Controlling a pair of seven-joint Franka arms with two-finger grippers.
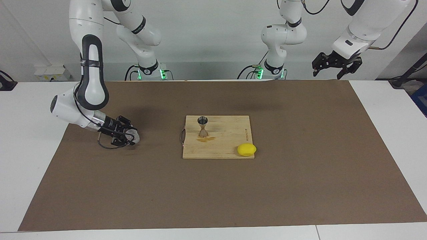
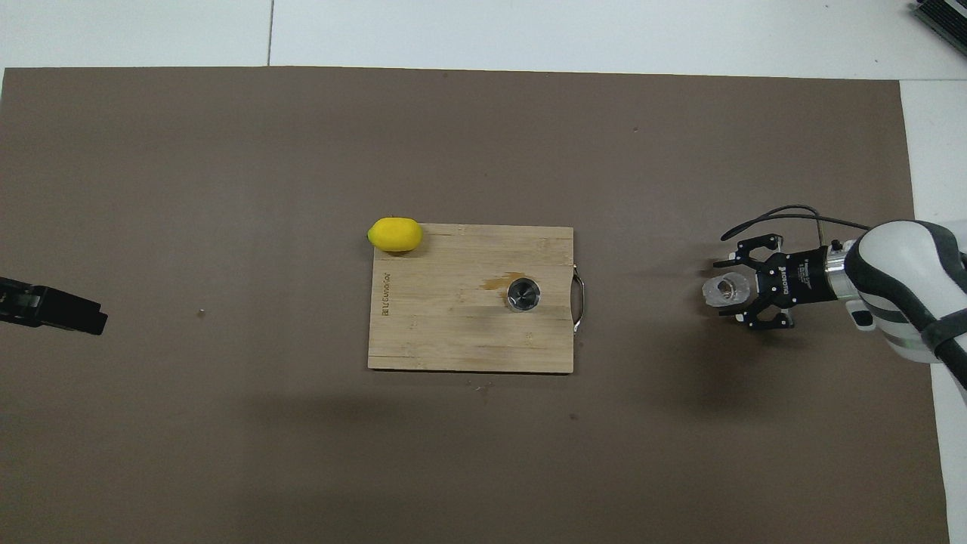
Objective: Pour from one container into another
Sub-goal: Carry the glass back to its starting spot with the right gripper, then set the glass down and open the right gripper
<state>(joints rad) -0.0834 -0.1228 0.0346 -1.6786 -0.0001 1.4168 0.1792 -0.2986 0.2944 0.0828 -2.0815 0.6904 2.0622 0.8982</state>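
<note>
The jigger [image 1: 202,126] stands upright on the cutting board [image 1: 230,146], with a small brown wet patch [image 1: 206,139] at its foot; the pour itself appears done. The glass cup [image 1: 133,136] sits on the bench [image 1: 300,186] mat toward the right arm's end, well apart from the board. The right hand [image 1: 128,136] is low around it; whether it grips or has let go cannot be told. Withdrawal remains. The left hand [image 1: 336,65] waits raised, fingers spread, empty.
</note>
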